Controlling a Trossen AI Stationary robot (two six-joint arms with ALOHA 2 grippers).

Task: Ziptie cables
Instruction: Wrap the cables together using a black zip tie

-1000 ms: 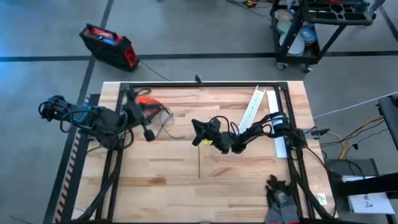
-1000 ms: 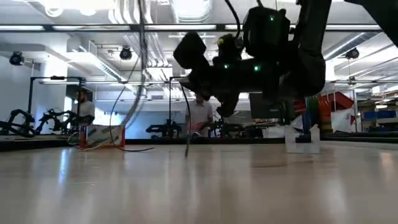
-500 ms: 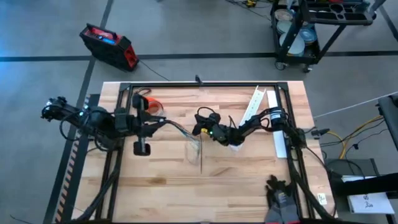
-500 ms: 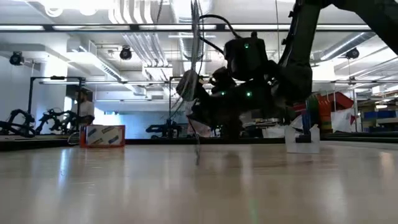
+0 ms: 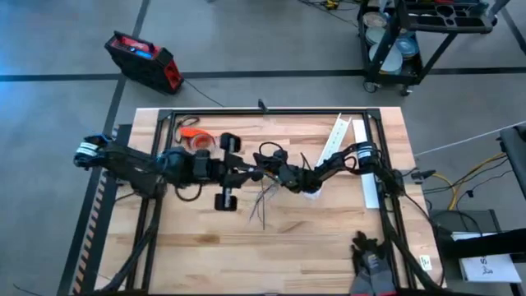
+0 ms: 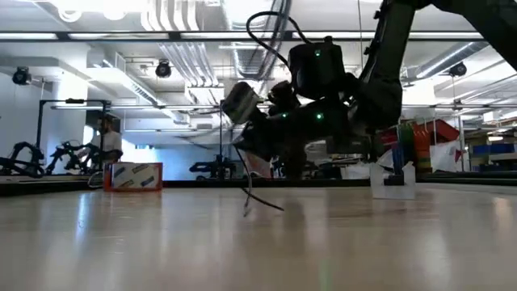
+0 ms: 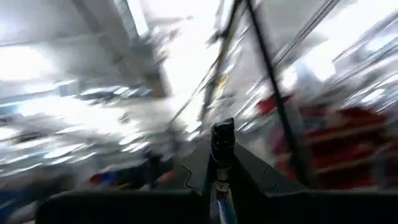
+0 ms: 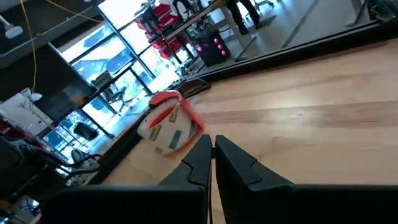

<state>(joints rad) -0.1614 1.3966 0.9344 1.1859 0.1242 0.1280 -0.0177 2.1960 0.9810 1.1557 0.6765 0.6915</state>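
High view: left gripper (image 5: 249, 173) and right gripper (image 5: 265, 168) meet near the table (image 5: 329, 247) centre, almost touching. The cables (image 5: 261, 200) hang from that meeting point and fan out toward the near edge. Which gripper has hold of them cannot be told here. Orange tape roll (image 5: 192, 136) sits near the far left corner; white slotted channel (image 5: 334, 141) lies toward the far right corner.

Low view: only the right arm shows above mid-table; the cables (image 6: 250, 194) dangle down, tips touching the wood.

Left wrist view: heavily blurred. Left gripper (image 7: 222, 163) fingers sit close together around a thin blue-and-dark strand (image 7: 222, 202), apparently one of the cables.

Right wrist view: right gripper (image 8: 212, 152) fingers nearly closed, only a slit between them; a thin dark cable visible in the slit. Tape roll (image 8: 169, 124) beyond.

Ziptie: not identifiable in any view.
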